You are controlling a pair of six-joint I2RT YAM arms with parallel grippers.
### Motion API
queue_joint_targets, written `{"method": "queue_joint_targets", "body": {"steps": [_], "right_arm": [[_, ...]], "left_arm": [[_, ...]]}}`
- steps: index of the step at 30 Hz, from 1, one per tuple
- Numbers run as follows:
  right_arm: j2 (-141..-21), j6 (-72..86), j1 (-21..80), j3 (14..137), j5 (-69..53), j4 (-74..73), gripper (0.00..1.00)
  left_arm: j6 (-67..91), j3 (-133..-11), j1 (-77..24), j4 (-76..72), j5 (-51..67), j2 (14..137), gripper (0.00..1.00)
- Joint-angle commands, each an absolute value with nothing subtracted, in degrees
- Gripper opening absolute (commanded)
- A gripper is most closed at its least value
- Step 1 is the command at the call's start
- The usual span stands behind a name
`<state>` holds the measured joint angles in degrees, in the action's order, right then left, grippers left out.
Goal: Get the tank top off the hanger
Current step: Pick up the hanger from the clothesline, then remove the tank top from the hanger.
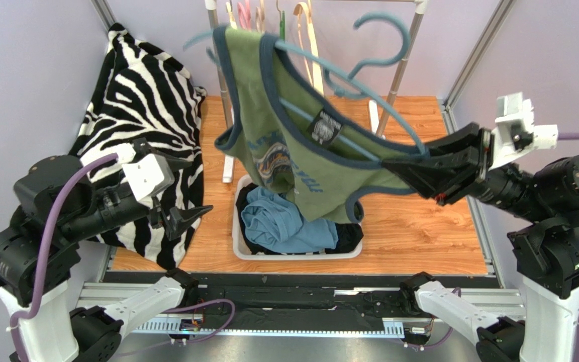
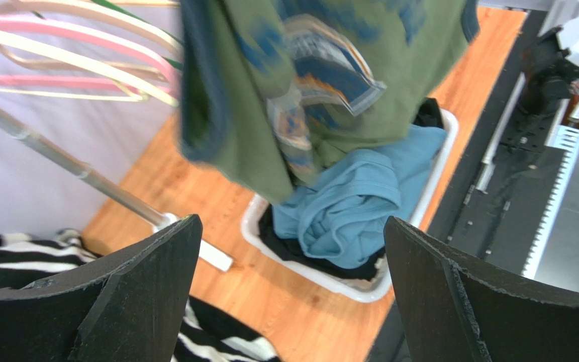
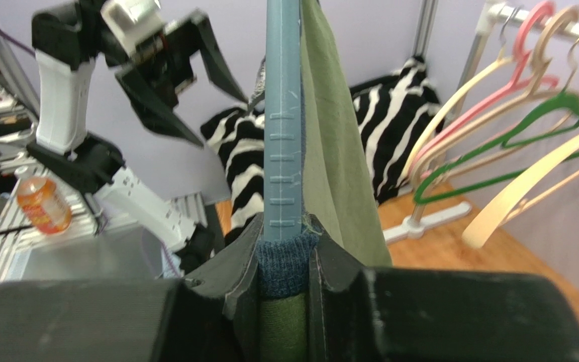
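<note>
A green tank top (image 1: 285, 128) with navy trim hangs on a teal hanger (image 1: 375, 99), held tilted above the table. My right gripper (image 1: 394, 167) is shut on the hanger's right end, where the top's navy strap wraps it. In the right wrist view the hanger (image 3: 283, 113) rises from between the jaws of the right gripper (image 3: 285, 260), with the green cloth (image 3: 338, 158) beside it. My left gripper (image 1: 187, 222) is open and empty at the left, apart from the top. In its own view the tank top (image 2: 330, 75) hangs ahead of the left gripper (image 2: 292, 249).
A white basket (image 1: 241, 249) under the top holds blue and black clothes (image 1: 281, 222). A zebra-striped cloth (image 1: 141, 98) is draped at the left. A clothes rack (image 1: 228, 98) with several hangers (image 1: 307, 30) stands at the back. An orange bottle (image 3: 42, 205) sits off the table.
</note>
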<state>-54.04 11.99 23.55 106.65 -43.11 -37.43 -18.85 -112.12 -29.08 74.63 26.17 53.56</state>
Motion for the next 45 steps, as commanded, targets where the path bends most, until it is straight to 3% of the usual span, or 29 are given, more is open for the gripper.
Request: {"method": "queue_joint_targets", "body": {"steps": [1, 6, 12, 21, 30, 35, 45], "right_arm": [[-50.98, 9.14, 23.47, 97.5, -47.72, -40.51, 0.0], [-49.13, 8.35, 23.47, 90.8, -52.72, -40.52, 0.0], [-51.76, 2.57, 23.55, 91.67, -56.51, -46.83, 0.0], [-54.66, -4.83, 30.58, 92.9, -51.16, -53.34, 0.0], [-55.46, -9.31, 35.86, 94.83, -43.16, -56.69, 0.0], [-55.46, -10.37, 36.12, 96.06, -40.78, -57.04, 0.0], [-53.44, -10.2, 36.21, 95.8, -40.17, -56.95, 0.0]], "left_arm": [[-23.98, -113.82, -28.65, 71.73, 24.52, 49.58, 0.99], [-25.57, -115.31, -28.65, 67.94, 24.43, 46.06, 0.99], [-26.9, -114.61, -28.65, 67.24, 25.49, 48.59, 0.98], [-23.21, -120.21, -28.65, 62.14, 31.54, 58.96, 0.97], [-31.18, -128.23, -30.05, 86.73, 46.23, 69.78, 0.91], [-33.49, -130.06, -32.08, 91.49, 43.34, 69.44, 0.81], [-36.47, -124.55, -32.08, 91.75, 37.8, 62.32, 0.76]]}}
